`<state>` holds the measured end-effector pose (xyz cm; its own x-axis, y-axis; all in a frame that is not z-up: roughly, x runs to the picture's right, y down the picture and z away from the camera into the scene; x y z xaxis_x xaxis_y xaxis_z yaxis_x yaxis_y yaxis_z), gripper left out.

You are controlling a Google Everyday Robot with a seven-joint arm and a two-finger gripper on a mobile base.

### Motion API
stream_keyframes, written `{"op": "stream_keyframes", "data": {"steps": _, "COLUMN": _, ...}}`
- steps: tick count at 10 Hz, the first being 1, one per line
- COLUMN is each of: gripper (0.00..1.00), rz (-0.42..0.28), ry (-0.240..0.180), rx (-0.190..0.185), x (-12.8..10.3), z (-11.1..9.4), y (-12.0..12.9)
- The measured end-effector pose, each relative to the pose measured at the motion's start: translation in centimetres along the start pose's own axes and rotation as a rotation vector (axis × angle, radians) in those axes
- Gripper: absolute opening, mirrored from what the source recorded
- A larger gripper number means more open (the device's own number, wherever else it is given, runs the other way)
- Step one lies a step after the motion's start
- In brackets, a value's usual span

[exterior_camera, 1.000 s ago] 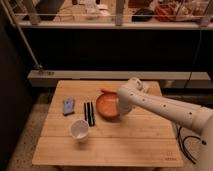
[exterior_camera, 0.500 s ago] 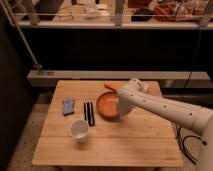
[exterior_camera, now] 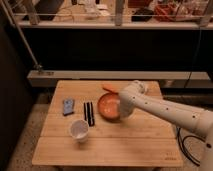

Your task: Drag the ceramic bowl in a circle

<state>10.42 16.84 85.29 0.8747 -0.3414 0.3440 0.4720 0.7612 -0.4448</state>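
The gripper [exterior_camera: 122, 113] is closed, its fingers drawn together, low at the 3 o'clock edge of the bowl [exterior_camera: 106, 106] under the white arm [exterior_camera: 150, 104]. Whether it pinches the rim or only presses on it, I cannot tell. Over the last second little changes: the arm's bend creeps slightly toward 4 o'clock and the bowl barely shifts. It keeps its place mid-table [exterior_camera: 100, 150], with the black sticks [exterior_camera: 89, 113] just beside it at 9 o'clock and the cup [exterior_camera: 78, 130] at 7 o'clock. I judge the circle is hardly begun, or is being traced very slowly.
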Motion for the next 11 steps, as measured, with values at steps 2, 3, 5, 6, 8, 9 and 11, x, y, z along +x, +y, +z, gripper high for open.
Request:
{"op": "stream_keyframes", "data": {"steps": 2, "gripper": 0.07, "rz": 0.002, "ry": -0.002, "rx": 0.004, "x": -0.4, "z": 0.1, "y": -0.3}}
{"op": "stream_keyframes", "data": {"steps": 3, "gripper": 0.07, "rz": 0.007, "ry": -0.003, "rx": 0.008, "x": 0.0, "z": 0.0, "y": 0.0}}
{"op": "stream_keyframes", "data": {"steps": 5, "gripper": 0.07, "rz": 0.01, "ry": -0.004, "rx": 0.011, "x": 1.5, "z": -0.2, "y": 1.0}}
{"op": "stream_keyframes", "data": {"steps": 6, "gripper": 0.07, "rz": 0.014, "ry": -0.005, "rx": 0.013, "x": 1.8, "z": -0.2, "y": 1.3}}
{"op": "stream_keyframes", "data": {"steps": 8, "gripper": 0.07, "rz": 0.023, "ry": -0.009, "rx": 0.02, "x": 1.2, "z": -0.1, "y": 0.9}}
{"op": "stream_keyframes", "data": {"steps": 9, "gripper": 0.07, "rz": 0.024, "ry": -0.009, "rx": 0.02, "x": 1.0, "z": -0.1, "y": 0.8}}
{"op": "stream_keyframes", "data": {"steps": 11, "gripper": 0.07, "rz": 0.03, "ry": -0.008, "rx": 0.026, "x": 1.7, "z": -0.4, "y": 1.3}}
